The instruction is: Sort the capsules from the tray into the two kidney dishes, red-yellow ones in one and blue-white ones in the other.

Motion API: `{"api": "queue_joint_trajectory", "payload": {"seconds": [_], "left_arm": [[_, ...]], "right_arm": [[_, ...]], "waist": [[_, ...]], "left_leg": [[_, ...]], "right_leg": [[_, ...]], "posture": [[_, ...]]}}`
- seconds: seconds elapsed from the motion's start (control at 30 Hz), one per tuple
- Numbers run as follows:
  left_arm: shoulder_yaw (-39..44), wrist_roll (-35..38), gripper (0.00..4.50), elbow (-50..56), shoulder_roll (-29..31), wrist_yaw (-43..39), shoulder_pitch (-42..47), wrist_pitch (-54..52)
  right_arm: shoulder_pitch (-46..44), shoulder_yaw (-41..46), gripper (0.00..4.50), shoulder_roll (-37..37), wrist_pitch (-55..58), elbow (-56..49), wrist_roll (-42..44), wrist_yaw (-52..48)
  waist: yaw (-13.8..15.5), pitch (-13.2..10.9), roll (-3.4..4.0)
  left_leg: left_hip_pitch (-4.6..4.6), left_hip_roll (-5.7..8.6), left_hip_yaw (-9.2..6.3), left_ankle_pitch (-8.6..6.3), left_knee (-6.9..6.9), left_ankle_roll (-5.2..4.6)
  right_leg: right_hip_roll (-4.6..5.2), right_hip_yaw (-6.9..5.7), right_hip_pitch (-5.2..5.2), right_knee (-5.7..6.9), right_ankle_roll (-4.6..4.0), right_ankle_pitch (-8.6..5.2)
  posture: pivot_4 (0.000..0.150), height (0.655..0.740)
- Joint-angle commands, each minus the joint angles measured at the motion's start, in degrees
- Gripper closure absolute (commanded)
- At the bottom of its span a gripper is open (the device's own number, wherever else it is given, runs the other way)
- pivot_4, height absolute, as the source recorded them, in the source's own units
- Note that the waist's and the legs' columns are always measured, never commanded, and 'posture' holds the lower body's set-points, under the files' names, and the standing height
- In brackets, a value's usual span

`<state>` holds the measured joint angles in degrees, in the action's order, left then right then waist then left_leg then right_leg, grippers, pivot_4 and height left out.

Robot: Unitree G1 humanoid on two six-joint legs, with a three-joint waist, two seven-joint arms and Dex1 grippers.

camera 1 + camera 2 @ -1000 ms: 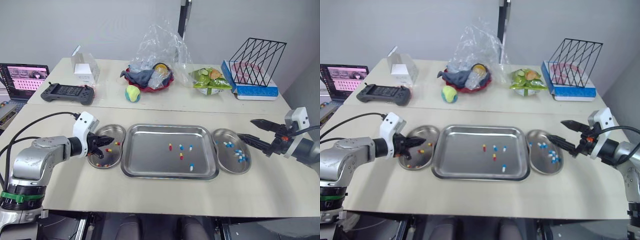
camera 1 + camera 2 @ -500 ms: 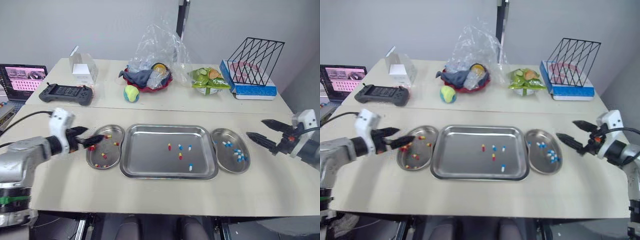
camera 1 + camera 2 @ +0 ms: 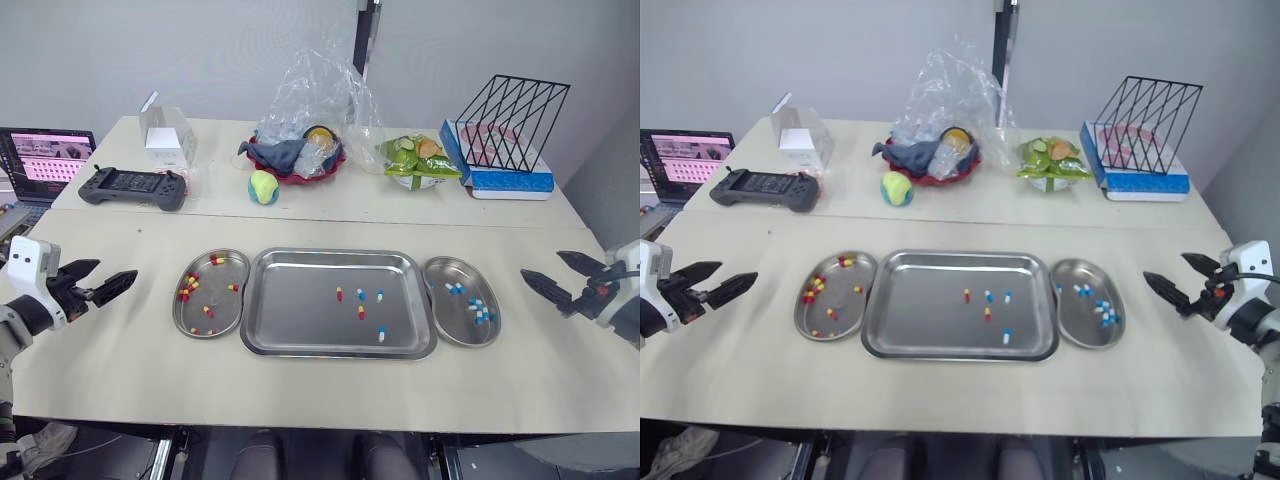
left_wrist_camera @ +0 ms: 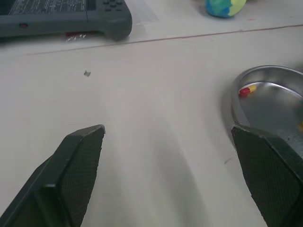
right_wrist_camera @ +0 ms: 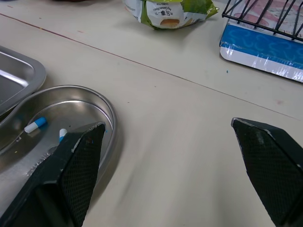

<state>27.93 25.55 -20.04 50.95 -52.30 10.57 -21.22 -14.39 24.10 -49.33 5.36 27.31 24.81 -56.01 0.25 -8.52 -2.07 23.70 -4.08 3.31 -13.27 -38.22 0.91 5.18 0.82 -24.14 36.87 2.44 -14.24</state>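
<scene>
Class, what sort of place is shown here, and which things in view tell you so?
Probably a robotics lab or test room, not a clinic: a steel tray of capsules sits between two kidney dishes, while a laptop, a handheld controller and a wire rack lie nearby.

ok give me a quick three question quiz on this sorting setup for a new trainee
1. True or false: the left gripper and the right gripper both have their jaws open and hold nothing.
2. Which capsules lie in the kidney dish on the robot's right? A red-yellow; B blue-white; C none.
3. How many capsules lie in the tray?

Key: 1 true; 2 B; 3 five.
</scene>
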Motion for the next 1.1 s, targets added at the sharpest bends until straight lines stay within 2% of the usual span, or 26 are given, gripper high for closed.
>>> {"api": "queue_joint_trajectory", "payload": {"seconds": [0.03, 0.6, 0.97, 1.1], "left_arm": [[1.66, 0.55, 0.02, 0.59, 0.16, -0.34, 0.01, 2.13], [0.07, 0.50, 0.02, 2.43, 0.47, -0.54, 0.37, 2.83], [-9.84, 3.47, 0.02, 21.01, -5.12, 2.90, 6.56, -7.55], [-19.78, 2.17, 0.02, 29.88, -12.58, 8.93, 10.79, -12.07]], "right_arm": [[-1.07, 1.39, 0.00, -0.33, -1.57, -0.17, 0.07, 0.38], [-1.52, 0.91, 0.00, -0.71, -0.20, -1.86, 0.17, 0.19], [1.93, 2.41, 0.00, -0.92, 7.99, -10.64, 5.11, -3.23], [3.68, 2.77, 0.00, -0.85, 9.01, -14.53, 5.17, -2.68]], "waist": [[0.04, 0.00, 0.00], [-0.06, 0.00, 0.00], [0.39, 0.00, 0.00], [0.50, 0.00, 0.00]], "left_leg": [[0.00, 0.00, 0.00, 0.00, 0.00, 0.00], [0.00, 0.00, 0.00, 0.00, 0.00, 0.00], [0.01, 0.00, 0.00, 0.00, -0.04, 0.00], [0.00, 0.01, -0.01, 0.00, -0.05, 0.00]], "right_leg": [[0.00, 0.00, 0.00, 0.00, 0.00, 0.00], [0.00, 0.00, 0.00, 0.01, 0.00, 0.00], [0.00, 0.02, 0.04, 0.03, 0.01, 0.01], [-0.01, 0.04, 0.05, 0.04, 0.02, 0.01]], "posture": [[0.150, 0.7334], [0.150, 0.7334], [0.150, 0.7334], [0.150, 0.7334]]}}
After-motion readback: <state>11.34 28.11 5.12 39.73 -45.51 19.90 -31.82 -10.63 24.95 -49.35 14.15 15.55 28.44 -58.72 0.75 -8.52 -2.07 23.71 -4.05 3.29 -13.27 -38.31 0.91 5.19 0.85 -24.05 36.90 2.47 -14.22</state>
